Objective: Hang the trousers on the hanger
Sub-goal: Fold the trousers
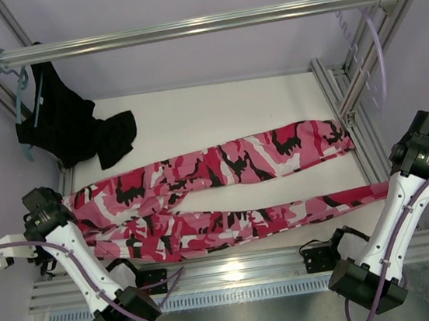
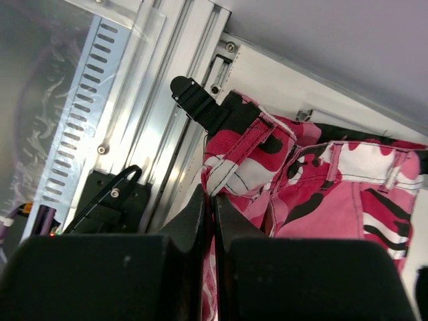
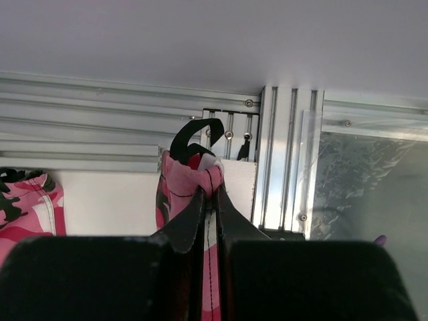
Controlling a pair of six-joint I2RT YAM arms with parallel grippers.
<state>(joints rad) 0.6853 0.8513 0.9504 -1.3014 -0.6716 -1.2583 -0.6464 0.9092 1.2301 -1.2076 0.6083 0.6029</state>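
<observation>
The trousers (image 1: 223,167), in pink, crimson, white and black camouflage, lie stretched across the white table with both legs running to the right. My left gripper (image 1: 57,215) is shut on the waistband at the table's left end; in the left wrist view the fabric (image 2: 321,194) is pinched between the closed jaws of that gripper (image 2: 212,200). My right gripper (image 1: 400,173) is shut on the hem of the nearer leg, and the cuff (image 3: 177,184) bunches above its tips (image 3: 212,194). The pale lilac hanger (image 1: 379,54) hangs from the rail's right end, apart from both grippers.
A metal rail (image 1: 183,30) spans the back. At its left end a teal hanger (image 1: 19,98) carries a black garment (image 1: 78,130) that drapes onto the table. Aluminium frame posts (image 1: 340,98) border the table's right side, and a slotted rail (image 1: 236,271) runs along the front.
</observation>
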